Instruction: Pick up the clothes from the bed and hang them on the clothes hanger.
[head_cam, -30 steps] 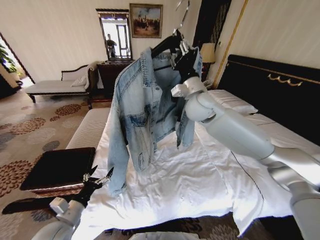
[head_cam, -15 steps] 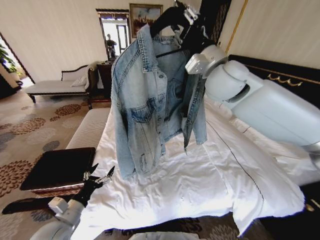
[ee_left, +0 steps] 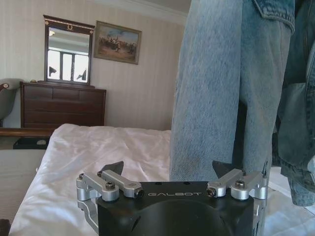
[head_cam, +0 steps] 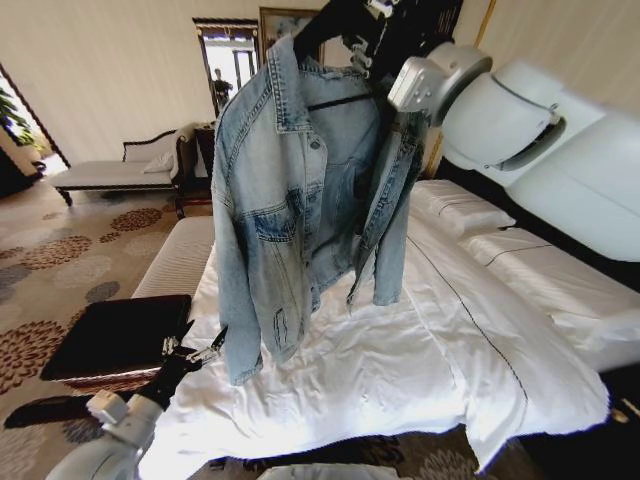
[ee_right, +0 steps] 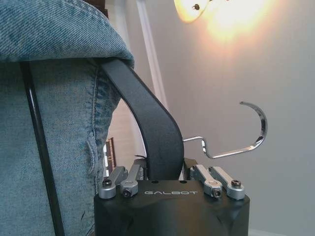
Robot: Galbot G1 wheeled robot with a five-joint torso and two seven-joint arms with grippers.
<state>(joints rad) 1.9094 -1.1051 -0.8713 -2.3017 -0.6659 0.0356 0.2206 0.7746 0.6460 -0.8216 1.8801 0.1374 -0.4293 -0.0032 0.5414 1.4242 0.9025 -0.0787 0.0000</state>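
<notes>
The clothes, a light-blue denim jacket (head_cam: 300,200), hang open on the black clothes hanger (head_cam: 335,20), clear of the bed (head_cam: 400,370) with its white sheets. My right gripper (head_cam: 364,38) is up high, shut on the hanger's sloping black arm (ee_right: 156,132). The silver hook (ee_right: 248,132) sticks out free beside it, and denim (ee_right: 49,128) drapes over the hanger's shoulder. My left gripper (head_cam: 195,355) stays low at the bed's near left corner, open and holding nothing (ee_left: 169,169). A jacket sleeve (ee_left: 216,88) hangs just beyond it.
A dark padded bench (head_cam: 115,335) stands left of the bed. A pale chaise longue (head_cam: 110,172), a dark dresser (head_cam: 205,150) and a mirror (head_cam: 228,65) line the far wall. White pillows (head_cam: 460,205) lie by the black headboard. A lit lamp (ee_right: 216,10) glows overhead.
My right arm has lifted the hanger and jacket higher and nearer the camera, so the jacket's hem now hangs off the sheets. The left gripper has risen slightly.
</notes>
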